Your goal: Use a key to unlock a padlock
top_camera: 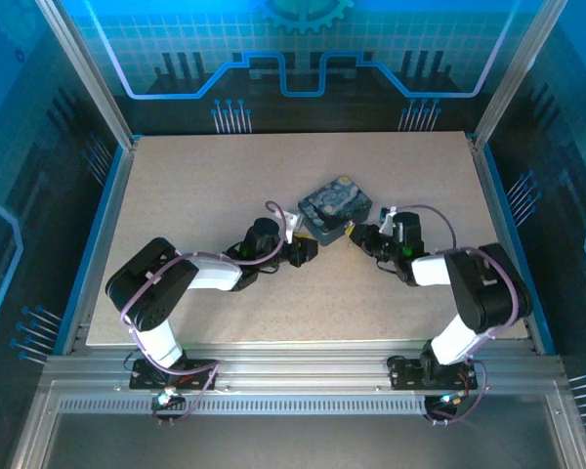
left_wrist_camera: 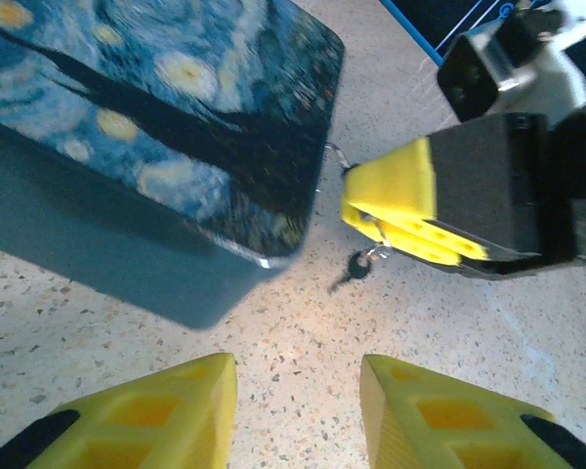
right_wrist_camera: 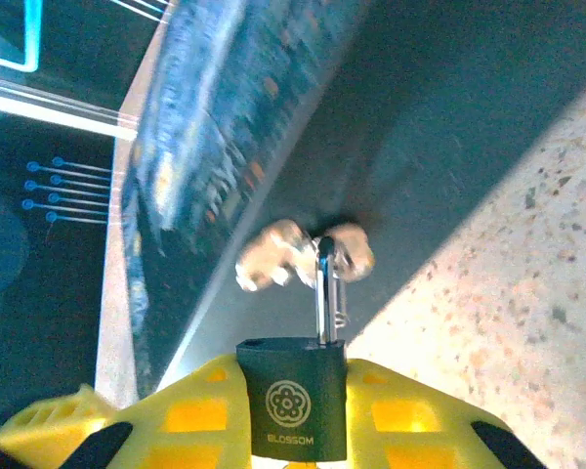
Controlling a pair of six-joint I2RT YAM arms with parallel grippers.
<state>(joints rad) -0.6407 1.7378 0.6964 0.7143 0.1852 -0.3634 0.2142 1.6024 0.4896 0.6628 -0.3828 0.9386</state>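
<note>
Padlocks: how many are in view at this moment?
1: the padlock is clamped in the right gripper, its shackle hooked through the latch on the tin. The tin could hide others.

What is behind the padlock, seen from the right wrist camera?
The dark side wall of the tin, where a shiny latch meets the shackle. The underside of the padlock is covered by the right gripper holding it.
</note>
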